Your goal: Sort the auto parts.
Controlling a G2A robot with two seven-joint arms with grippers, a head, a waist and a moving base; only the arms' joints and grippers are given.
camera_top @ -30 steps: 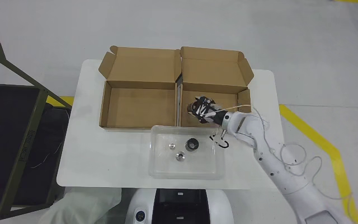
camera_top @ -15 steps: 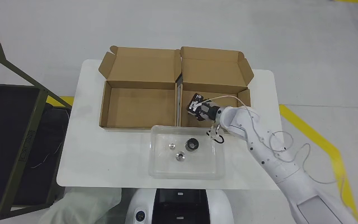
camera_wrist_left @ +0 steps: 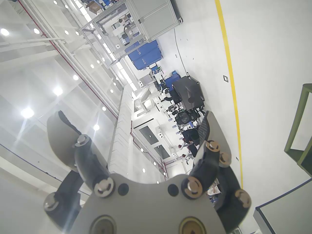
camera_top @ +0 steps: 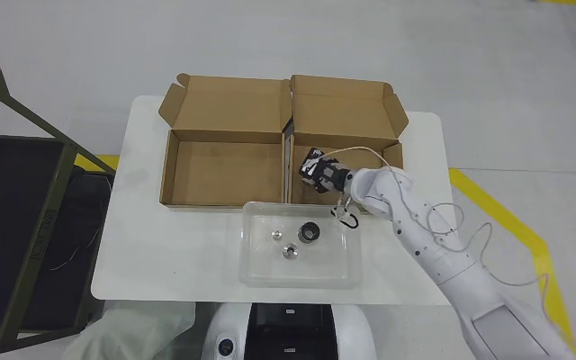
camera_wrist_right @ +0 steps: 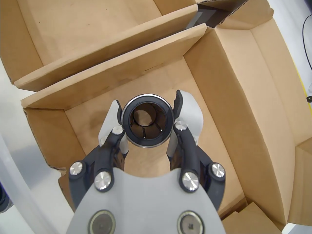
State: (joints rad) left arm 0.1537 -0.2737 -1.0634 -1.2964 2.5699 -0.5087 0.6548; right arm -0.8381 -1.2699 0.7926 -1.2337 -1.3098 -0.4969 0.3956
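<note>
I am carrying the black bearing sleeve, clamped in the right gripper, over the floor of the right cardboard box. Placing is in hand; next I am likely lowering and opening the jaws. Versus a second ago, the gripper is sitting nearer the left box.
</note>
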